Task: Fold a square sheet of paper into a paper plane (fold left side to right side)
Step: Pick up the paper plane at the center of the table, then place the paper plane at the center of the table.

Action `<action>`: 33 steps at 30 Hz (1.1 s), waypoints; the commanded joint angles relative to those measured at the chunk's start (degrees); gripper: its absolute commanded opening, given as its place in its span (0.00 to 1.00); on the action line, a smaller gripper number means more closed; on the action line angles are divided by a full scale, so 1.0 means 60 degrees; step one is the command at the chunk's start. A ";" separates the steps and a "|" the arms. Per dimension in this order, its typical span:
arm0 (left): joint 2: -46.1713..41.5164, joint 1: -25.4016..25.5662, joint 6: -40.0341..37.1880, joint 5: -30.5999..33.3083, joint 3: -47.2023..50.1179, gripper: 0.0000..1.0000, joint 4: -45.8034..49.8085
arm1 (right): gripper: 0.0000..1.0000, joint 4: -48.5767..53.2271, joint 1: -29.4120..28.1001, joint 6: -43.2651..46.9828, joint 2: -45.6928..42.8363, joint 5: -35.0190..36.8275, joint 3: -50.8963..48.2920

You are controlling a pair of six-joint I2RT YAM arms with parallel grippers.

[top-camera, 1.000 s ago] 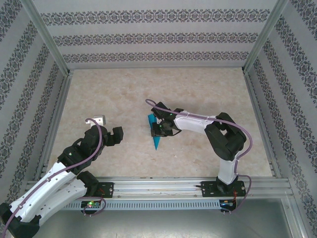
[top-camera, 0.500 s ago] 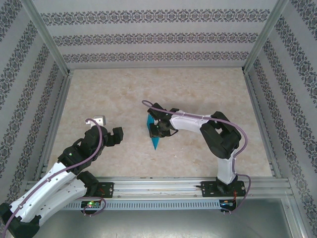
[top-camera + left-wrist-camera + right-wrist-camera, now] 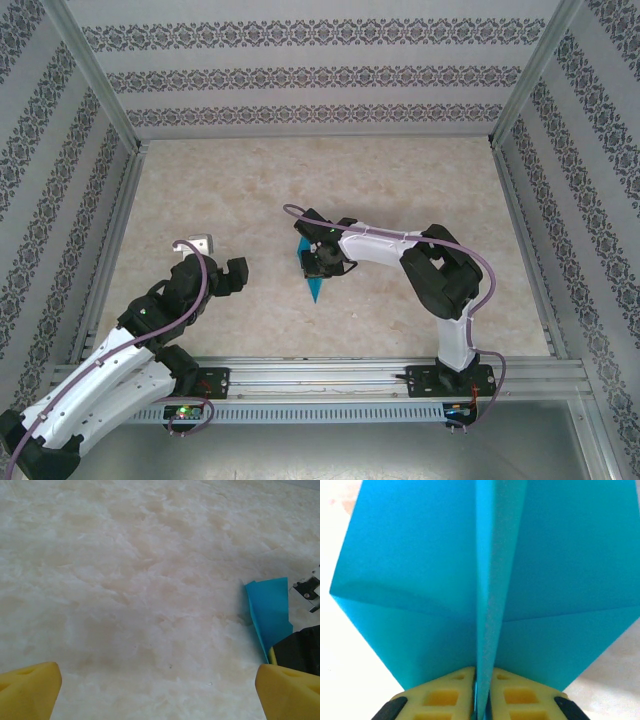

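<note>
Item: paper plane [image 3: 420, 570], judged light, flimsy, easily creased. My right gripper [image 3: 482, 697] pinches its centre fold, the firmest hold; left gripper [image 3: 160, 695] gapes empty.

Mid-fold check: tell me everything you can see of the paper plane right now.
The paper plane is thin, plain teal-blue paper folded into a slim dart with crisp creases. In the right wrist view, two flat wings spread to either side of an upright central fold. The right gripper is shut on that fold, with its yellow fingers pressed to each face. From above, the plane sits near the middle of the table, its point aimed at the near edge.
</note>
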State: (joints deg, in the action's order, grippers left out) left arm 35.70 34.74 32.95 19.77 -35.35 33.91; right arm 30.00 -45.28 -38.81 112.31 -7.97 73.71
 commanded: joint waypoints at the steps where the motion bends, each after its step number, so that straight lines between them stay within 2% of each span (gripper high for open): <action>1: -0.0106 -0.0165 -0.0157 0.0141 0.0058 0.99 0.0085 | 0.11 0.0374 -0.0086 -0.0080 -0.0024 0.0317 0.0254; 5: -0.0188 -0.0165 -0.0210 0.0207 -0.0033 1.00 0.0152 | 0.03 0.0446 -0.0044 -0.0094 -0.0462 0.0430 0.0268; 10: -0.0309 -0.0180 -0.0298 0.0309 -0.0135 1.00 0.0207 | 0.01 0.0911 0.0258 0.0010 -0.0910 0.0396 0.0677; 13: -0.0326 -0.0180 -0.0349 0.0327 -0.0191 1.00 0.0199 | 0.01 0.1958 0.0602 0.0401 -0.0727 0.0465 0.1568; 19: -0.0340 -0.0194 -0.0379 0.0263 -0.0139 1.00 0.0191 | 0.01 0.3643 0.1365 0.1017 0.0063 0.1300 0.3637; 24: -0.0340 -0.0195 -0.0463 0.0145 -0.0089 1.00 0.0176 | 0.01 0.4293 0.1810 0.1222 0.0910 0.1726 0.5014; 33: -0.0400 -0.0196 -0.0948 -0.0598 0.0073 1.00 -0.0401 | 0.01 0.5420 0.2212 0.1388 0.2868 0.1891 0.7262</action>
State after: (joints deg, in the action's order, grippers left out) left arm 34.00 34.37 29.91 18.26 -35.35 33.87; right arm 57.14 -32.71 -31.62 127.13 1.30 113.19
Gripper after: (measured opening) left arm 0.998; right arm 0.046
